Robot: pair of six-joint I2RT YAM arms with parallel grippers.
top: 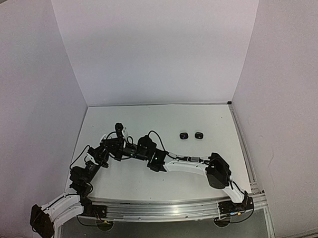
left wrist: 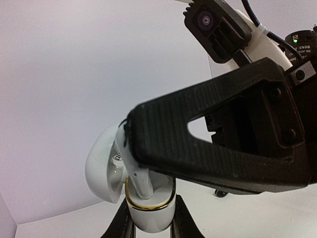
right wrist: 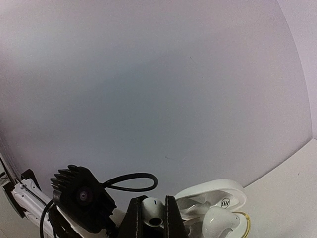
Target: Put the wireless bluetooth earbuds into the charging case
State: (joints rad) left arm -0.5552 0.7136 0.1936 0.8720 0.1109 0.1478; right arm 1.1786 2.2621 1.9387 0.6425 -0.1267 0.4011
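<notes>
My left gripper (left wrist: 152, 225) is shut on a white charging case (left wrist: 151, 210) with a gold rim. It holds the case upright with the lid (left wrist: 101, 163) open. My right gripper (right wrist: 154, 220) is shut on a white earbud (right wrist: 154, 210). In the left wrist view this earbud (left wrist: 136, 178) has its stem down inside the case's mouth. A second white earbud (right wrist: 218, 224) sits in the case (right wrist: 213, 191). In the top view both grippers meet above the table's left middle, the left (top: 118, 142) and the right (top: 131, 149).
Two small black rounded items (top: 184, 135) (top: 199, 134) lie on the white table (top: 203, 170) right of centre, too small to tell whether they are cases or buds. White walls enclose the table on three sides. The right arm stretches across the near middle.
</notes>
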